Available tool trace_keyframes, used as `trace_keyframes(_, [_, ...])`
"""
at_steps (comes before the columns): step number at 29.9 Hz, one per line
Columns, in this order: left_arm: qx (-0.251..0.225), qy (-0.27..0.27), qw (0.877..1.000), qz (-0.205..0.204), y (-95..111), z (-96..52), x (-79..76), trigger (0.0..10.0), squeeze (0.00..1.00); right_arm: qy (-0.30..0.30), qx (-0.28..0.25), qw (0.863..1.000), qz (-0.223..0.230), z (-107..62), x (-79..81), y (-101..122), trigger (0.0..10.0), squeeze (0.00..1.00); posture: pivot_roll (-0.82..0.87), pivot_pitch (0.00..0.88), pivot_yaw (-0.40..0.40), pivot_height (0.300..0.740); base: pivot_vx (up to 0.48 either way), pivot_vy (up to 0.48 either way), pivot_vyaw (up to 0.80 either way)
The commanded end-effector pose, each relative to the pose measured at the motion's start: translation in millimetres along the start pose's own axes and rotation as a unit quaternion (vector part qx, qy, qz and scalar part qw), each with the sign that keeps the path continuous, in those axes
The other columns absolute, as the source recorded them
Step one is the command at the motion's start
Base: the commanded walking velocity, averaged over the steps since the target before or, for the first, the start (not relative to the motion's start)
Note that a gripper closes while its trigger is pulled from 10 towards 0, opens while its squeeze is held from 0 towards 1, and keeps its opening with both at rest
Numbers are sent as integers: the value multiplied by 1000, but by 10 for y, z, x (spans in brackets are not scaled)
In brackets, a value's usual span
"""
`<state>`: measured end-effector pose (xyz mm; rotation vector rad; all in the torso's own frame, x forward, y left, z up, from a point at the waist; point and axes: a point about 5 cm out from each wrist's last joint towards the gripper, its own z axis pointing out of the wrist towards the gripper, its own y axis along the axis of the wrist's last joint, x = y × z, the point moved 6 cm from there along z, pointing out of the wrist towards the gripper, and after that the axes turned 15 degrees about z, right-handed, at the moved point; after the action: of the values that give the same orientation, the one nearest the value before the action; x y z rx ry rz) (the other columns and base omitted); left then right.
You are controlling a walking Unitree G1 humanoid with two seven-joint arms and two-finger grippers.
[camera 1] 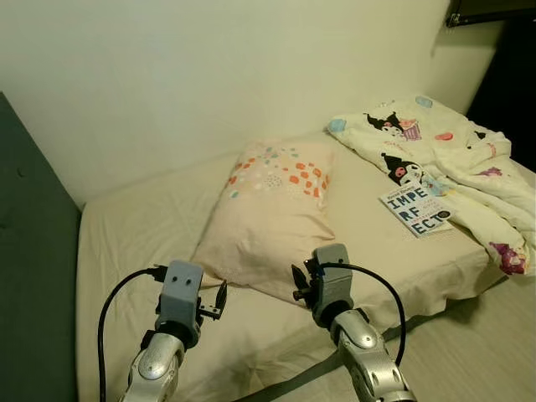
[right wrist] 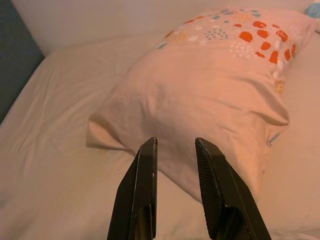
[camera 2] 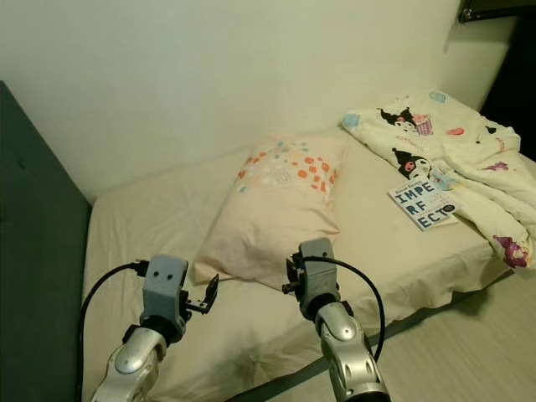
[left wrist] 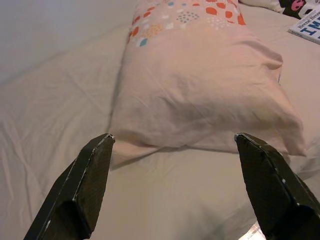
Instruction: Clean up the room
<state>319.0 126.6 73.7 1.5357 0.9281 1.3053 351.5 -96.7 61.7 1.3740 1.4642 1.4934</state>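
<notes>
Bed (camera 1: 151, 226): cream sheet, lightly creased, pushed into the corner against a pale wall; dark panel along the robot's left side.
Pillow (camera 1: 272, 213): pale pink with orange, white and teal spots at its far end; lying slantwise across the middle of the bed, near corner pointing toward the grippers.
Blanket (camera 1: 452, 159): white with cartoon figures, crumpled in a heap on the far right part of the bed.
Book (camera 1: 416, 209): flat on the sheet, touching the blanket's edge, to the right of the pillow; large letters on the cover.
Left gripper (left wrist: 172, 145): raised over the near edge of the bed, fingers (left wrist: 85, 185) spread wide, nothing between them; aimed at the pillow's near end, just short of it.
Right gripper (right wrist: 175, 145): raised beside the left one, near the pillow's near corner; fingers (right wrist: 142, 190) close together with a narrow gap, holding nothing; tips just short of the pillow.
Floor (camera 1: 494, 352): pale boards at lower right, beside the bed.
</notes>
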Motion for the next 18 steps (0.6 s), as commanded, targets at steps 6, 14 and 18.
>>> trace_keyframes(6, [-20,-6,1000,-12,83,-15,-33,10000,0,23,20,999,-21,-18,93,-96,10000,0,-50,77,6,740,353,0,0])
trace_keyframes(14, [-19,-5,1000,-13,79,-15,-32,10000,0,48,24,998,-40,-43,187,-135,10000,0,-50,77,6,740,406,0,500])
trace_keyframes(18, [-20,-5,1000,-18,84,-20,-32,10000,0,36,30,998,-29,-37,147,-156,10000,0,-50,77,6,740,400,0,200])
